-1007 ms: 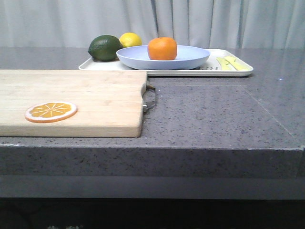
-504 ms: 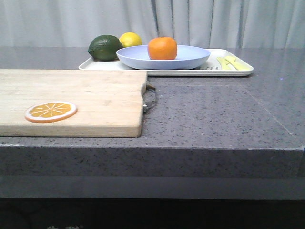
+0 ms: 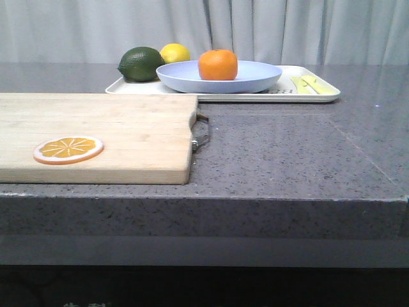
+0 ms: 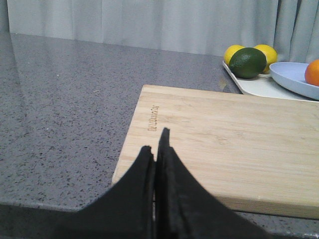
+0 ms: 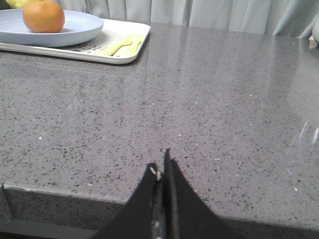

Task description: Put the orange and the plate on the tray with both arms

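Note:
The orange (image 3: 217, 64) sits in the lavender-blue plate (image 3: 255, 78), and the plate rests on the cream tray (image 3: 316, 97) at the back of the counter. The orange (image 5: 43, 16), plate (image 5: 79, 25) and tray (image 5: 132, 50) also show in the right wrist view, and the plate (image 4: 294, 78) and orange (image 4: 313, 72) show at the edge of the left wrist view. My left gripper (image 4: 155, 144) is shut and empty over the near edge of the cutting board. My right gripper (image 5: 160, 162) is shut and empty at the counter's front edge. Neither gripper shows in the front view.
A wooden cutting board (image 3: 128, 134) with an orange slice (image 3: 68, 149) lies at front left. A dark green avocado (image 3: 140, 64) and a lemon (image 3: 174, 53) sit on the tray's left part, and yellow-green cutlery (image 3: 312, 84) lies on its right part.

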`<state>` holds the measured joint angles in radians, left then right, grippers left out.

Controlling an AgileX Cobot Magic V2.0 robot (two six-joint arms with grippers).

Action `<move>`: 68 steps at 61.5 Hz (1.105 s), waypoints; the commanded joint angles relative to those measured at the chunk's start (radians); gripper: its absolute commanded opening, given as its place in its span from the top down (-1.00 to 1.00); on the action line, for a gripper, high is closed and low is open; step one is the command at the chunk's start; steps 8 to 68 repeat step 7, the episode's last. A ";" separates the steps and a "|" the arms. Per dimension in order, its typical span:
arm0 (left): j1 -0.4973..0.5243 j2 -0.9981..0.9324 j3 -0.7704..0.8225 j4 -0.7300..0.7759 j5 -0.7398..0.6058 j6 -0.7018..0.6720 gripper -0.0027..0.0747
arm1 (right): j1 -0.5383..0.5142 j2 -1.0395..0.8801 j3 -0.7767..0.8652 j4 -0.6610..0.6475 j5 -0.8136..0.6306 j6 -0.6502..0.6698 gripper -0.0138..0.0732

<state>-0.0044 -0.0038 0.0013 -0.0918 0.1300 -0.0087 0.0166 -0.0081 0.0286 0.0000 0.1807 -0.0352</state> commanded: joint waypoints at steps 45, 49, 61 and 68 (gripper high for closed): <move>0.001 -0.020 0.004 -0.009 -0.087 -0.005 0.98 | -0.007 -0.024 -0.005 0.000 -0.089 -0.010 0.94; 0.001 -0.020 0.004 -0.009 -0.087 -0.005 0.98 | -0.007 -0.024 -0.005 0.000 -0.089 -0.010 0.94; 0.001 -0.020 0.004 -0.009 -0.087 -0.005 0.98 | -0.007 -0.024 -0.005 0.000 -0.089 -0.010 0.94; 0.001 -0.020 0.004 -0.009 -0.087 -0.005 0.98 | -0.007 -0.024 -0.005 0.000 -0.089 -0.010 0.94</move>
